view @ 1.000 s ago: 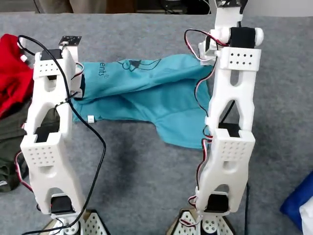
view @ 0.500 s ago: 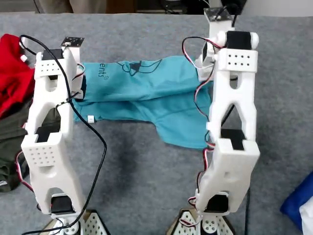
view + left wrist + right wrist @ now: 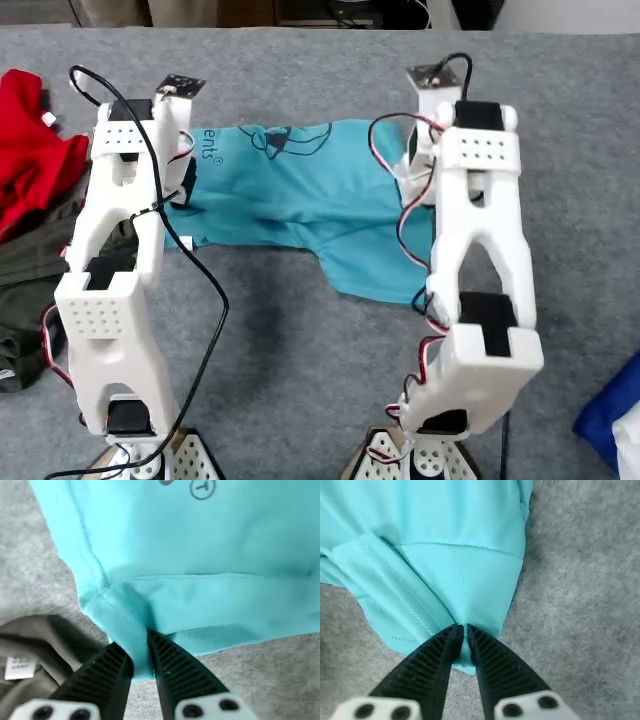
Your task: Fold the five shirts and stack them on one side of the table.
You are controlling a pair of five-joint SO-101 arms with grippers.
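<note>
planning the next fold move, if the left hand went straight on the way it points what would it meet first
The left hand is shut on the edge of the teal shirt, so it would meet more of that same shirt, spread ahead on the grey table. Depth is unclear; it may press the cloth into the table.

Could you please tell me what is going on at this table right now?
Both arms are handling the teal shirt, which lies partly folded on the grey table. The left gripper pinches one edge, the right gripper the opposite edge. A red garment and a dark garment lie heaped beside the left arm.
</note>
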